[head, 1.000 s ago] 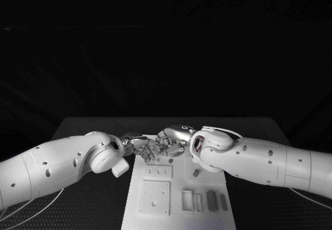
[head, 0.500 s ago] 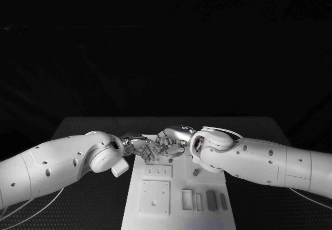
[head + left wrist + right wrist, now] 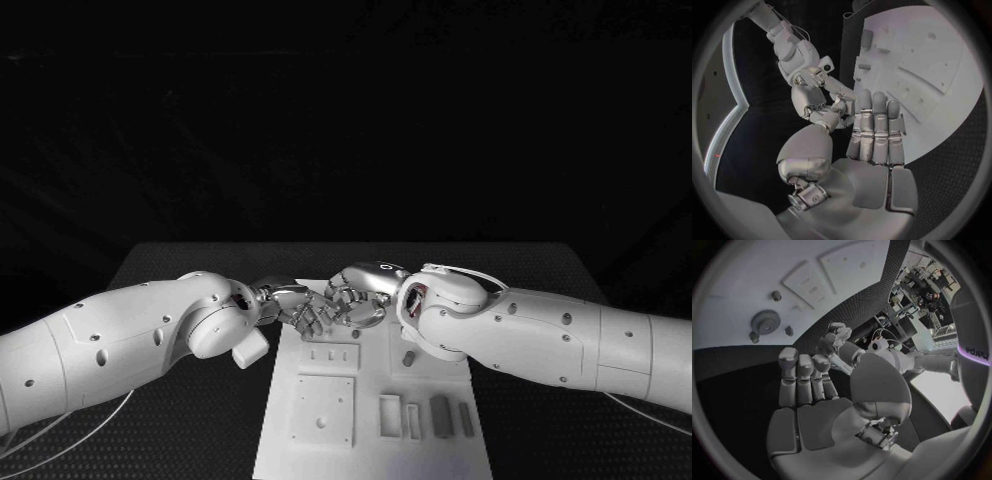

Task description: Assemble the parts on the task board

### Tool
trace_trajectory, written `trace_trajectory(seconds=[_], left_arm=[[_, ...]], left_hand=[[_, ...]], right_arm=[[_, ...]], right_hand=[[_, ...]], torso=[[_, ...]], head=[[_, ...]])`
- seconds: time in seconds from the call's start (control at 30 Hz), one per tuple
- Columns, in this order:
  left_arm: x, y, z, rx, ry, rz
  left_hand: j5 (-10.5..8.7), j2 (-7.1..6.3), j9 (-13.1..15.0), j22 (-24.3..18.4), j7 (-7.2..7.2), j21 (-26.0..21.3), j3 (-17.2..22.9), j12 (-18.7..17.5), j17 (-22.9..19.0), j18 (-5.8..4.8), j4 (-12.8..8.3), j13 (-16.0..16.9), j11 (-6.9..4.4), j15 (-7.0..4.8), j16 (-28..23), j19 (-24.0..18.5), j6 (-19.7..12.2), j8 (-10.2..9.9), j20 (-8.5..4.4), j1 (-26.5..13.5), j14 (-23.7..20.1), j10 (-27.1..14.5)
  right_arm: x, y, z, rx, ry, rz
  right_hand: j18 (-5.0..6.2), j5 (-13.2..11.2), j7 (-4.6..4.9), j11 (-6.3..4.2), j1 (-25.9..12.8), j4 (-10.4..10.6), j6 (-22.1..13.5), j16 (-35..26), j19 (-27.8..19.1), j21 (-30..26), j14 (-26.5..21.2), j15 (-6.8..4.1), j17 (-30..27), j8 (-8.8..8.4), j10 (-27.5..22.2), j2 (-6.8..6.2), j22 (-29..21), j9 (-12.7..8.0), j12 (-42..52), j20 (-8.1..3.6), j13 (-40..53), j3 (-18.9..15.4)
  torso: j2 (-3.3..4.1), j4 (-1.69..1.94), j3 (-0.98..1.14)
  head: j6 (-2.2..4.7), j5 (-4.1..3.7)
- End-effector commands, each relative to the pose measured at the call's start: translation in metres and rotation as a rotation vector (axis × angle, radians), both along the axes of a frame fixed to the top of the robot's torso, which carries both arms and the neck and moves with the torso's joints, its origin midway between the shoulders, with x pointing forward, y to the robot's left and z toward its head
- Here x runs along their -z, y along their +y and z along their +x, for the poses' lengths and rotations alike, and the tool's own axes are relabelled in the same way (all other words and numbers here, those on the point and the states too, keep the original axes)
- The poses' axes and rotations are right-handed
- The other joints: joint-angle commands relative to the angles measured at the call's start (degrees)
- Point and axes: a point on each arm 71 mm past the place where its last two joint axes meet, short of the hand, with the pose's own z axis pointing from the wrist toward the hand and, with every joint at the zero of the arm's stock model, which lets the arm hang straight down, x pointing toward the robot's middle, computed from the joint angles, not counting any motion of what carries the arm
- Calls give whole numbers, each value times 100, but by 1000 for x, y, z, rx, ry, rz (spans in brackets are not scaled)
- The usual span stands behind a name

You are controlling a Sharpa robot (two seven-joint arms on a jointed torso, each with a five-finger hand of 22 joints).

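Both robot hands meet over the far end of the task board (image 3: 368,420), fingers nearly touching. Left robot hand (image 3: 873,135): fingers partly bent and together, palm flat, nothing visible in it from the left wrist view. Right robot hand (image 3: 807,385): fingers curled side by side, nothing seen in the palm from the right wrist view. In the head view the fingertips of both overlap, so whether a small part sits pinched between them — cannot tell.

Task board lies on the black worktop (image 3: 173,420), long axis running from the robot's body straight away from it. Near end of the board: a square block (image 3: 323,410) on the left side, and to its right a row of slim upright-rectangle parts (image 3: 427,418), long axes parallel to the board's long axis. Just beyond the square block, a smaller plate with slots (image 3: 330,358). The right wrist view shows a gear (image 3: 766,323) with small pegs beside it on the board.

Progress, as a judgement: early to middle. Several parts lie loose on the board, apparently not yet seated; most of the assembly is probably left.
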Motion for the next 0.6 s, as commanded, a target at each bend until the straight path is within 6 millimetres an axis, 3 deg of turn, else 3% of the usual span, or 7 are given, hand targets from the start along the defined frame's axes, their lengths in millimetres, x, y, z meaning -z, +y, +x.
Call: trace_trajectory(seconds=[0.03, 0.13, 0.23, 0.37, 0.6], left_arm=[[0, -2, -1, 21, 7, 5], [0, -2, -1, 16, 6, 8], [0, -1, 0, 11, 4, 8], [0, -1, -1, 15, 3, 5], [-1, -1, -1, 19, 0, -1]], left_hand=[[46, 28, 14, -9, 45, 22, 32, -28, -10, -47, 8, 9, 37, -5, 15, -29, -12, -30, -63, 28, -29, -6], [213, 124, 31, -10, 48, 31, 109, -35, -18, -47, -29, 17, 41, -2, 17, -38, -11, -48, -58, 129, -34, -10], [259, 215, 48, -18, 56, 40, 354, -53, -36, -52, -19, 23, 49, 6, 14, -48, -16, -84, -49, 310, -44, -20], [186, 283, 73, -27, 64, 50, 647, -75, -58, -64, 13, 30, 59, 19, 11, -66, -16, -123, -36, 413, -54, -26], [223, 358, 94, -29, 66, 57, 738, -87, -69, -75, 15, 35, 63, 30, 8, -86, -6, -138, -26, 348, -69, -30]], right_arm=[[0, 1, -2, -11, 3, 5], [0, 0, -2, -10, 2, 5], [0, -1, -2, -8, 3, 6], [0, -2, -2, -6, 5, 6], [1, -3, -2, -3, 7, 4]], right_hand=[[395, -26, -228, -315, -13, -12, 1102, -30, 1, 23, 104, -148, 9, -19, -474, -56, -9, 8, -19, -22, 9, 38], [395, -26, -229, -315, -13, -13, 1102, -30, 3, 24, 105, -148, 9, -19, -474, -56, -9, 9, -19, -23, 9, 40], [395, -25, -229, -315, -14, -13, 1103, -30, 4, 24, 107, -148, 10, -20, -472, -56, -10, 10, -18, -23, 10, 43], [395, -24, -229, -315, -15, -13, 1104, -30, 6, 25, 108, -148, 10, -21, -471, -57, -10, 12, -18, -24, 11, 46], [395, -24, -229, -315, -16, -14, 1105, -30, 9, 26, 110, -148, 11, -22, -470, -57, -11, 14, -18, -24, 12, 50]], torso=[[-3, -1, -1], [-3, 0, 0], [-4, 4, -1], [-4, 1, -2], [-6, 1, -3]], head=[[-8, 1], [-16, 6], [-14, 8], [-15, 18], [-12, 16]])
